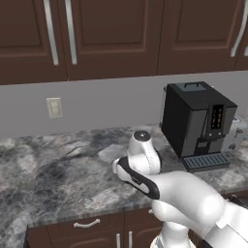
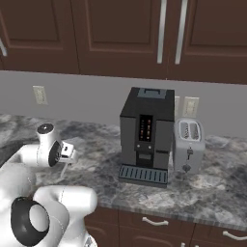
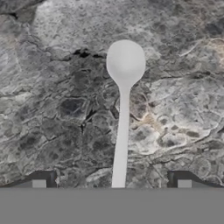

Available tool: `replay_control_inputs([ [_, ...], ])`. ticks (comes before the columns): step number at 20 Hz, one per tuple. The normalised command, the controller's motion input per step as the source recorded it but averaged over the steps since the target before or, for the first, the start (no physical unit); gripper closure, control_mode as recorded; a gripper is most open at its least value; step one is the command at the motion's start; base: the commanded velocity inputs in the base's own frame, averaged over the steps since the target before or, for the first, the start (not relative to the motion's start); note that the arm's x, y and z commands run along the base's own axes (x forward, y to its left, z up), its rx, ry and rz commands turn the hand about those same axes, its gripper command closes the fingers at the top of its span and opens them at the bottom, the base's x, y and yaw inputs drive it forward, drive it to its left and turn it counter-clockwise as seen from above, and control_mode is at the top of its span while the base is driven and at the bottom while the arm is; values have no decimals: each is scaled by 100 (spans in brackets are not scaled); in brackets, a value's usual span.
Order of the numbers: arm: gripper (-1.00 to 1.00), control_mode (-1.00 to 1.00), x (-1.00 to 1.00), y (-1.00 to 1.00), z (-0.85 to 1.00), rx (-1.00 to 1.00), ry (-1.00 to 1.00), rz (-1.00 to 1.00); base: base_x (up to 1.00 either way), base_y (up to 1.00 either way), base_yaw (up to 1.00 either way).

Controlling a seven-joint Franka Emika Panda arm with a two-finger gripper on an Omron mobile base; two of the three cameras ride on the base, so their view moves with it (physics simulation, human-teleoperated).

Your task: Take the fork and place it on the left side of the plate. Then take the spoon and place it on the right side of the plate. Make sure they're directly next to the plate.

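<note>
- Released jaws of the gripper (image 3: pixel 112 183) straddle the spoon (image 3: pixel 123 109) handle.
- Spoon lies lengthwise on the surface (image 3: pixel 52 109), bowl pointing away.
- Base views add a coffee machine (image 2: pixel 147 135).

the left base view looks forward and down from behind the arm's left; the right base view does likewise from its right. both share the grey marble counter (image 1: pixel 58 169), the black coffee machine (image 1: pixel 196 123) and the dark cabinets (image 1: pixel 111 34). the hand view looks straight down at the counter from close above, along the spoon (image 3: pixel 124 100).
</note>
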Motion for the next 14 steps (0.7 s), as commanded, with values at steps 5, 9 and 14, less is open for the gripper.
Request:
replay_control_inputs([
  [5, -100, -100, 9, 1, -41, 0, 0, -2, 0, 0, 0],
  [9, -100, -100, 7, 0, -37, 0, 1, -2, 0, 0, 0],
  [14, -100, -100, 4, 0, -33, 0, 0, -1, 0, 0, 0],
])
